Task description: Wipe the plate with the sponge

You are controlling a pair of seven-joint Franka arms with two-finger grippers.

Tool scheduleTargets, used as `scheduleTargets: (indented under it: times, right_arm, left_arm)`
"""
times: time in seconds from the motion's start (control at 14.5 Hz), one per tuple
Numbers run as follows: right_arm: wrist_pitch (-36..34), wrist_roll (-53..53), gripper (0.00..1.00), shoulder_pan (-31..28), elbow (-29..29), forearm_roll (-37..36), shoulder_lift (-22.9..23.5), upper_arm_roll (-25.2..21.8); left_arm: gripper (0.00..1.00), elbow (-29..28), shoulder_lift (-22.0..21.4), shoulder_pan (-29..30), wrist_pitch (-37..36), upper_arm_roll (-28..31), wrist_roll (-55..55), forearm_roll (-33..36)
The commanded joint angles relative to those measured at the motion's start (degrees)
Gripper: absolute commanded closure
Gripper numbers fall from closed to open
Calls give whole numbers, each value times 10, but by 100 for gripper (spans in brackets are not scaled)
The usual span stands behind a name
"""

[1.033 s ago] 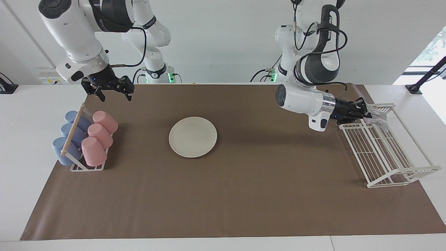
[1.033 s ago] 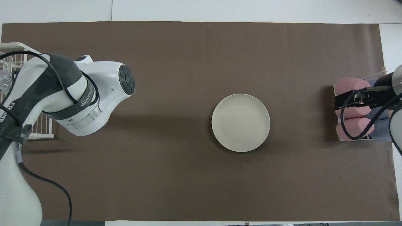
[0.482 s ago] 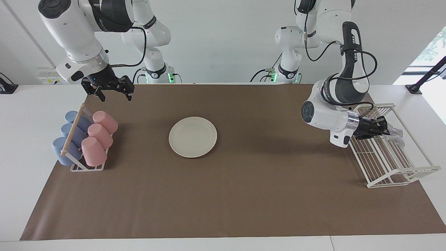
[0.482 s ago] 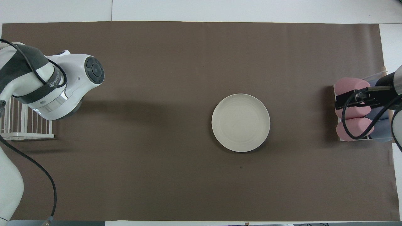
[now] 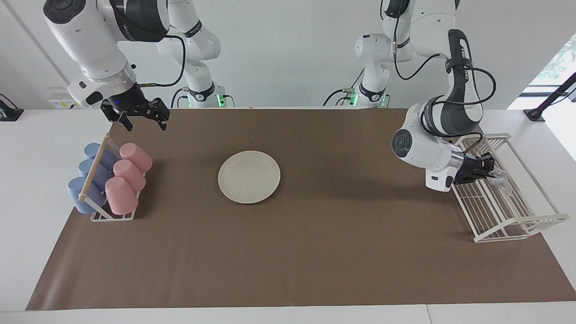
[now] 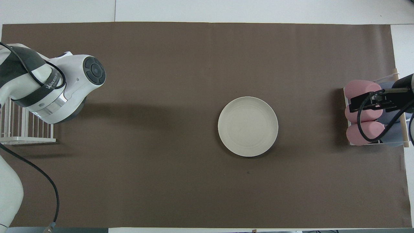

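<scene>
Starting at the right arm's end of the counter (image 5: 27,189), as the facing view shows it, the right gripper (image 5: 140,120) hangs in the air over the brown mat (image 5: 315,252), just above the robots' end of the cup rack (image 5: 110,216), with its jaws spread wide and nothing between them; this arm waits. Under it the rack holds three blue cups (image 5: 85,191) and three pink cups (image 5: 128,173) lying on their sides in two rows, the pink row toward the middle of the counter. In the overhead view the same gripper (image 6: 365,104) covers part of the pink cups (image 6: 362,88). Next comes the plate (image 5: 249,177), round and cream-white, lying flat on the mat near the middle of the counter and bare, well apart from both racks and both grippers; from overhead the plate (image 6: 248,126) shows faint rings and nothing on it. Toward the left arm's end stands a white wire rack (image 5: 508,211), and the left arm bends down to it so that the left gripper (image 5: 488,170) is over the rack's end nearer the robots. Its jaws are pressed together on the sponge (image 5: 500,181), a small silvery, wrinkly wad that sticks out past the fingertips just above the wires; whether it touches them cannot be told. From overhead only the arm's white wrist and part of the wire rack (image 6: 29,129) show.
</scene>
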Motion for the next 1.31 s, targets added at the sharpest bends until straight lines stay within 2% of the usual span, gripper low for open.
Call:
scheduleTargets:
  times: [0.0, 0.34, 0.41, 0.48, 0.55, 0.62, 1.24]
  right_arm:
    - [-6, -3, 0, -5, 5, -12, -2, 9]
    - [-6, -3, 0, -9, 5, -11, -4, 8]
    - [-6, -3, 0, -10, 5, -9, -4, 7]
    - [-6, -3, 0, -10, 5, -9, -3, 6]
    - [-6, -3, 0, -10, 5, -8, -3, 6]
    - [-6, -4, 0, -11, 7, -7, -3, 4]
    - [-6, 1, 0, -6, 9, -5, -3, 3]
  left_arm:
    - [100, -2, 1, 11, 18, -3, -33, -17]
    - [100, -2, 1, 11, 19, -3, -37, -19]
    - [76, -1, 1, 11, 19, -3, -37, -19]
    - [41, -1, 1, 11, 22, -3, -37, -19]
    - [17, -1, 1, 12, 23, -3, -37, -19]
    - [0, -1, 1, 12, 23, -3, -37, -19]
    - [0, 0, 0, 11, 21, -4, -37, -19]
